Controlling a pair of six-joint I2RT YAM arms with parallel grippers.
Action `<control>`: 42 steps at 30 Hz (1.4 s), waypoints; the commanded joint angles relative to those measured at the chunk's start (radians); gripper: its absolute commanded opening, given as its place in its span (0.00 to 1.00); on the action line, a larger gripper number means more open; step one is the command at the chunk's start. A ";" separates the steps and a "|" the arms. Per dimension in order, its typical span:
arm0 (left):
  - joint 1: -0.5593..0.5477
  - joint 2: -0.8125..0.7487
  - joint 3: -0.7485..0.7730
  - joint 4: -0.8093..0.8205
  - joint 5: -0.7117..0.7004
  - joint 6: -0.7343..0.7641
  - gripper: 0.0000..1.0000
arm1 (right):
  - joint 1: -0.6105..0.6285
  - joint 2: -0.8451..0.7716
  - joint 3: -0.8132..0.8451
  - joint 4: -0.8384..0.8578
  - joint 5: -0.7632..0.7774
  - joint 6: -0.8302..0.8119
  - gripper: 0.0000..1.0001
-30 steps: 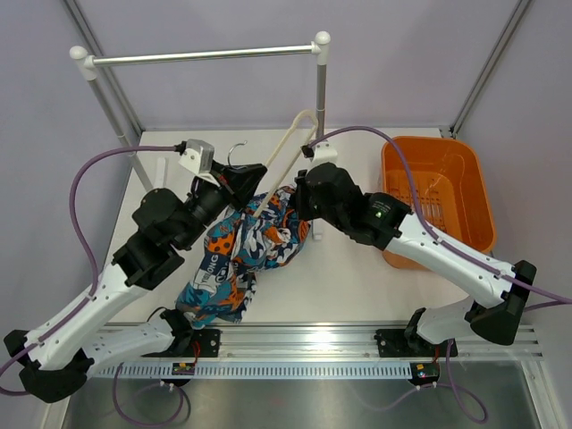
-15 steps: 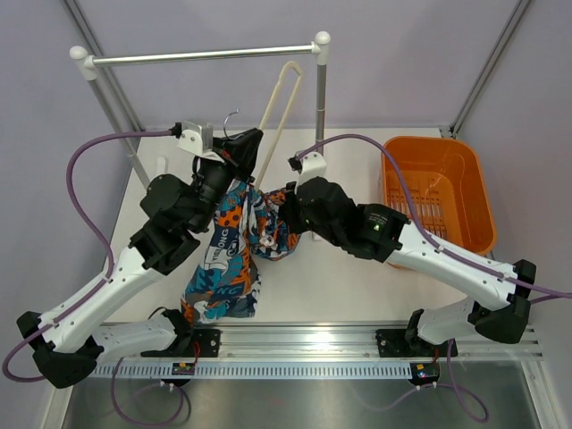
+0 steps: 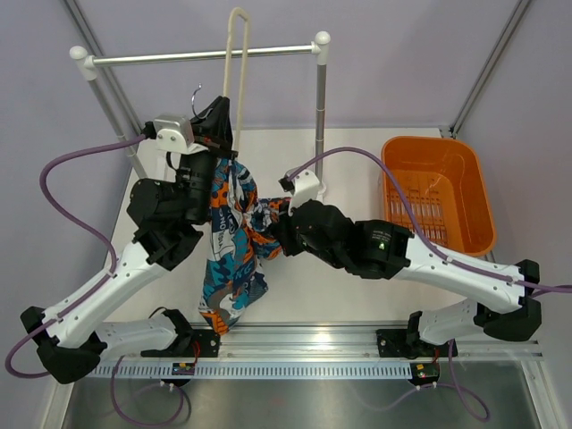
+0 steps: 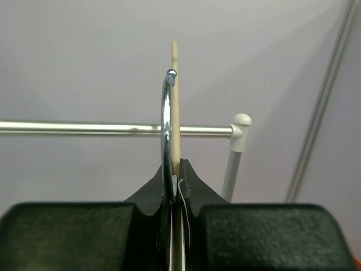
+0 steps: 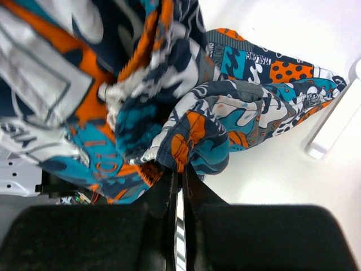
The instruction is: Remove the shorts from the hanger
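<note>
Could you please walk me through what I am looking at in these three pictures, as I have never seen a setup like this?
Certainly. These are two robot arms bolted at the near edge of a white table, each ending in a two-finger gripper. The wide picture looks down from above and behind them. The other two come from small cameras on the wrists. The left gripper is shut on the neck of a cream hanger, holding it up with the silver rail behind it. The right gripper pinches the patterned shorts, which hang below the hanger towards the table. An orange basket stands on the right.
</note>
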 commanded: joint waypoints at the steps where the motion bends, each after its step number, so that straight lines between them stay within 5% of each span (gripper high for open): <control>1: 0.000 0.007 0.059 0.220 -0.058 0.143 0.00 | 0.043 -0.045 0.038 -0.028 0.073 0.038 0.00; 16: 0.038 0.046 0.094 0.344 -0.060 0.271 0.00 | 0.236 -0.122 -0.048 -0.212 0.244 0.231 0.00; 32: 0.055 0.075 0.162 0.340 -0.037 0.268 0.00 | 0.282 -0.220 -0.239 -0.330 0.326 0.455 0.00; 42: 0.058 0.026 0.185 0.013 -0.003 0.067 0.00 | 0.177 -0.219 0.008 -0.410 0.522 0.279 0.00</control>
